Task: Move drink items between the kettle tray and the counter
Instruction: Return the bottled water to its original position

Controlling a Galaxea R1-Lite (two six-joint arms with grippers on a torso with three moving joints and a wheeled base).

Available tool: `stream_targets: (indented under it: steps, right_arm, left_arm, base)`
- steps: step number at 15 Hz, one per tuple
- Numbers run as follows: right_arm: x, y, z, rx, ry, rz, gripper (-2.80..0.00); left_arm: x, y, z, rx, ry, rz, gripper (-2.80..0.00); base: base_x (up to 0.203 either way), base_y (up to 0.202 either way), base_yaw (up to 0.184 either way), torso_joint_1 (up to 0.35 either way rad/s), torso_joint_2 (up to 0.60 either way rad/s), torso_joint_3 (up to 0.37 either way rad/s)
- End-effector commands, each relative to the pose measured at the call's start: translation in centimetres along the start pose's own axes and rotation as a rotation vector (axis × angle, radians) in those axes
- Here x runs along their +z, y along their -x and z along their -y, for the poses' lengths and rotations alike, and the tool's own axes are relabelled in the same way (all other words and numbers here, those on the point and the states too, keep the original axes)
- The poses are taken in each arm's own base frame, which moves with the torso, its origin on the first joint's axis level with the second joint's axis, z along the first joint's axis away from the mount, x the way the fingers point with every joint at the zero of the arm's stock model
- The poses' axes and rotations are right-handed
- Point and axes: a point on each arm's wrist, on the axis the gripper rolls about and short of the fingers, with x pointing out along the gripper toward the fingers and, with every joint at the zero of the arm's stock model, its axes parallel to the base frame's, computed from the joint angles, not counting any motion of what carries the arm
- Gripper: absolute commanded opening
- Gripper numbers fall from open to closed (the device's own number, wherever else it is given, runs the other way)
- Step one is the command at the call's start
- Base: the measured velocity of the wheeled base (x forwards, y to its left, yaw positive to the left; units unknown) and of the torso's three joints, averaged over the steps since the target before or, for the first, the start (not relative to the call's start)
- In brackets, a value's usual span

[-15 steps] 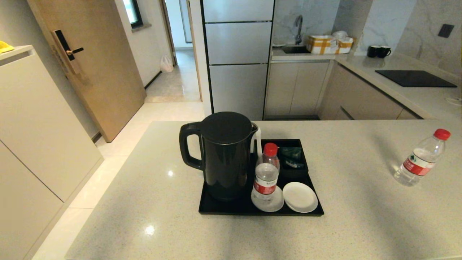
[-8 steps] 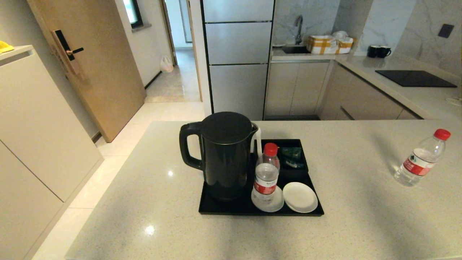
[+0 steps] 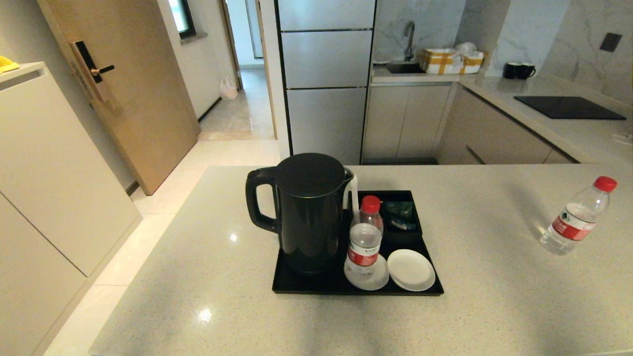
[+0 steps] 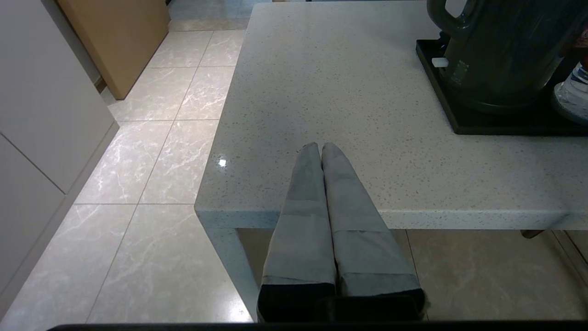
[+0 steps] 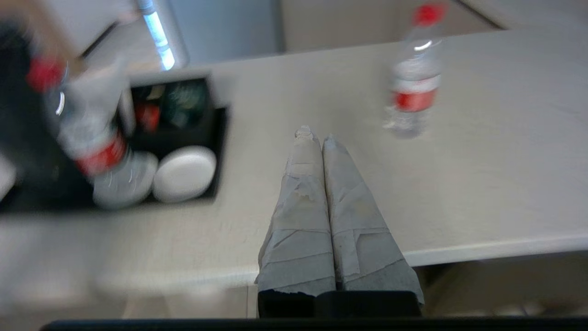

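The right gripper hangs over the near edge of the counter with its two fingers pressed together and nothing between them. Ahead of it and to the right, well apart, a bottle stands upright on the bare counter; in the head view that bottle is far to the right of the tray. To the gripper's left lies the tray's right end. The left gripper is likewise closed and empty, its tips over the near left corner of the counter, with the kettle ahead to its right and well apart. Neither arm shows in the head view. The tray sits mid-counter. On its left half stands the kettle, lid on, handle pointing left. Just right of the kettle a second bottle stands upright on a saucer, and a bare saucer lies beside it at the tray's near right corner. The far right compartment holds dark green sachets.
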Motion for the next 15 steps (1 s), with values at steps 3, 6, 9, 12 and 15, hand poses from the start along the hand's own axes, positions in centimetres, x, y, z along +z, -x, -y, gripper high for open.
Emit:
stream_targets:
  steps: [3,6,9,12,15]
  right_arm:
    - [2.7,-5.4,-0.5,-0.159,-0.007,-0.354,-2.8]
    - [0.0,-10.7,-0.9,-0.205,-0.002,-0.496,-2.8]
    - [-2.3,-15.6,-1.1,-0.269,0.002,-0.546,-2.8]
    - [-4.6,-19.6,-0.8,-0.362,-0.028,-0.603,-2.8]
    - [-5.9,-22.9,0.4,-0.441,-0.077,-0.531,-2.8]
  left_arm:
    - [0.0,0.0,0.0,0.0,0.0,-0.003,-2.8]
    - [0.0,0.0,0.0,0.001,0.0,-0.003,-2.8]
    - [0.0,0.0,0.0,0.001,0.0,-0.003,-2.8]
    - [0.0,0.0,0.0,0.002,0.0,-0.003,-2.8]
    - [0.0,0.0,0.0,0.0,0.0,-0.004,-2.8]
  base:
    - [0.0,0.0,0.0,0.0,0.0,0.0]
    - [0.0,0.0,0.0,0.0,0.0,0.0]
    - [0.0,0.0,0.0,0.0,0.0,0.0]
    - [0.0,0.0,0.0,0.0,0.0,0.0]
    - [0.0,0.0,0.0,0.0,0.0,0.0]
